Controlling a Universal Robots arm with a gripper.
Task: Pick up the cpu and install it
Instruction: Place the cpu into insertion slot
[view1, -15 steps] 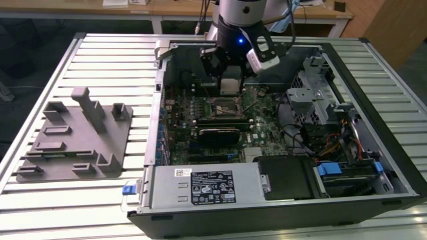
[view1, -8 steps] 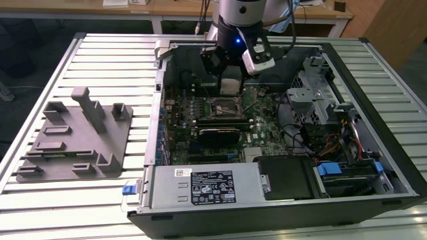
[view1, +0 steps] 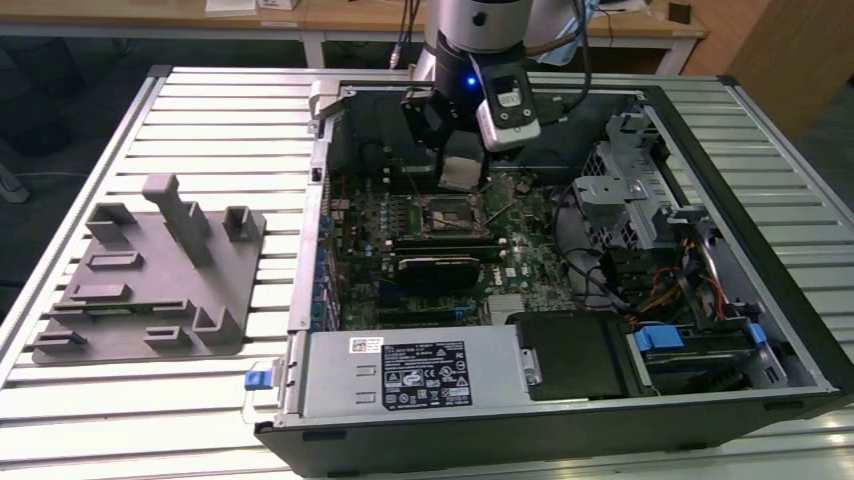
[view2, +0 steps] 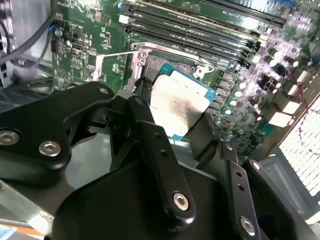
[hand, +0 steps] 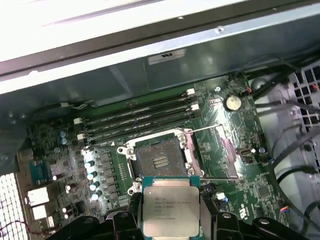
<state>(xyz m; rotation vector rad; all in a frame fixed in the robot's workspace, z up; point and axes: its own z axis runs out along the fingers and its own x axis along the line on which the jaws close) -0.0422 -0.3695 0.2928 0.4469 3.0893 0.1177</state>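
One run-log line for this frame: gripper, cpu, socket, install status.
gripper: shut on cpu | cpu: held over motherboard, not in socket | socket: open, empty | install: not done

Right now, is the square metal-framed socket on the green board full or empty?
Empty: the socket shows bare contacts; the gripper holds the silvery square cpu.

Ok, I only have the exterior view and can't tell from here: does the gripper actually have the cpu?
Observer: Yes. In the first wrist view the gripper clamps the cpu by two opposite edges, silvery lid showing.
Operator: Is the socket free?
Observer: The socket is empty, its contacts bare.
Operator: And the retaining frame?
Observer: The metal frame is swung open, off to one side of the socket.
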